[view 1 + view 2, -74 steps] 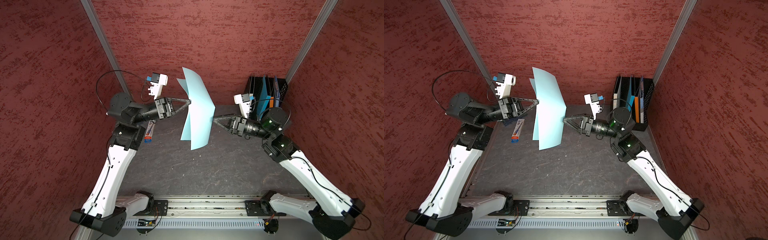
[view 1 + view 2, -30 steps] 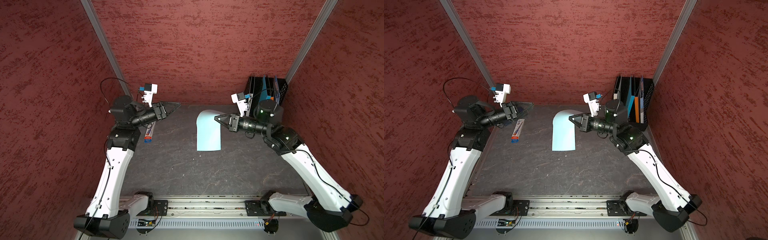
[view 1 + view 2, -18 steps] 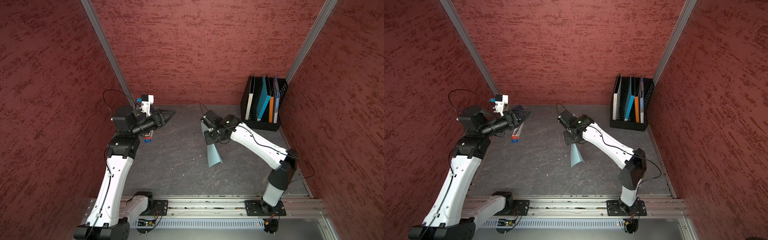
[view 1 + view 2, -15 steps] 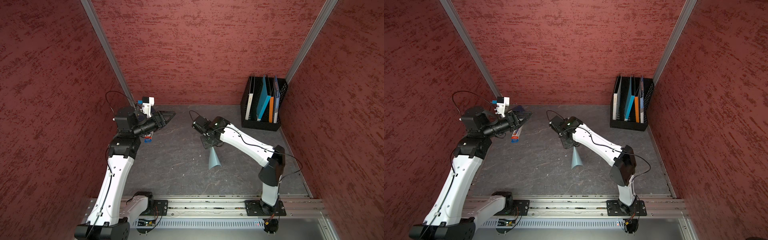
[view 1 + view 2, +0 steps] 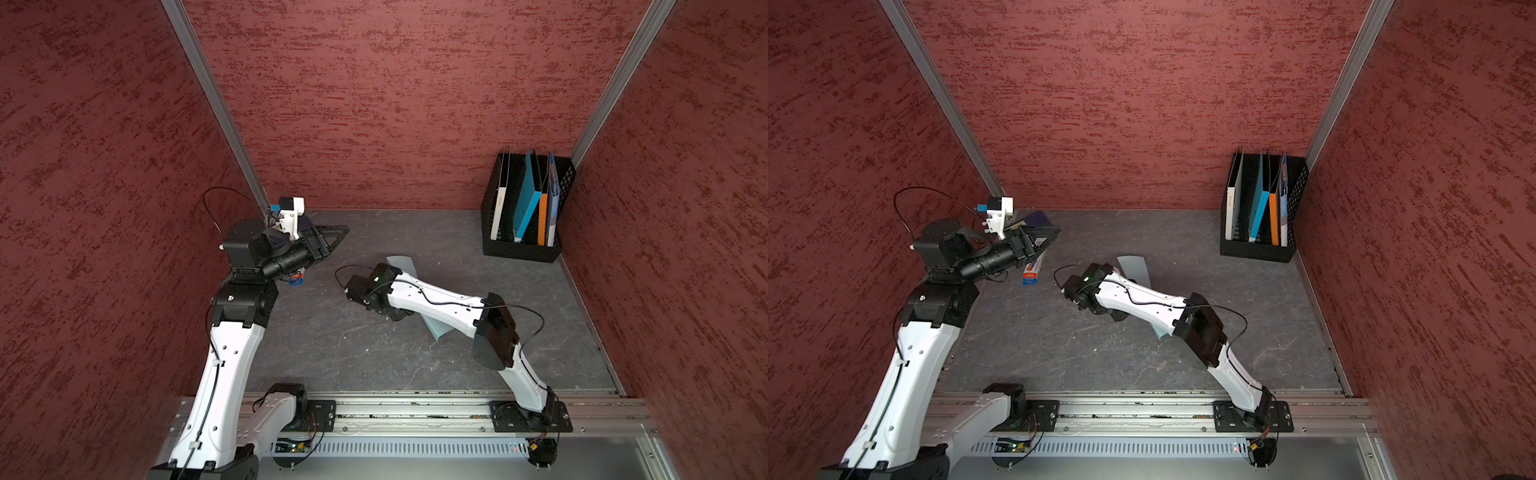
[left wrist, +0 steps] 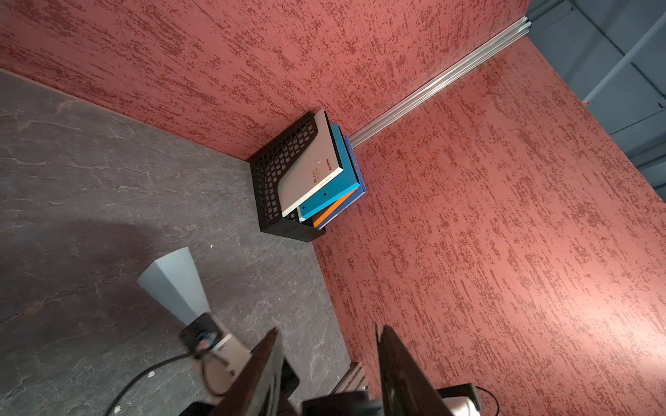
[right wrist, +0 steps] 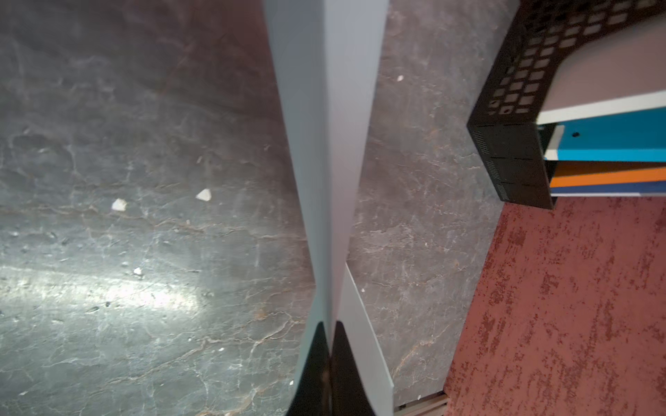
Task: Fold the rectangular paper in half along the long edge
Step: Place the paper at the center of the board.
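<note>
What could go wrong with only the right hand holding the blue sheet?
The right hand pinches the rectangular paper at one spot. Its layers flare apart beyond the grip, so the loose fold may spring open or set skewed.
The left hand is open and off to the side, giving no support.
In a top view the right arm covers most of the paper, so lowering could crumple it.

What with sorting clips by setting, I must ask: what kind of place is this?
Probably a purpose-built robot test cell, not a real office: red textured panel walls joined by aluminium posts, the left arm and right arm bolted to a metal rail, and one black file rack.
</note>
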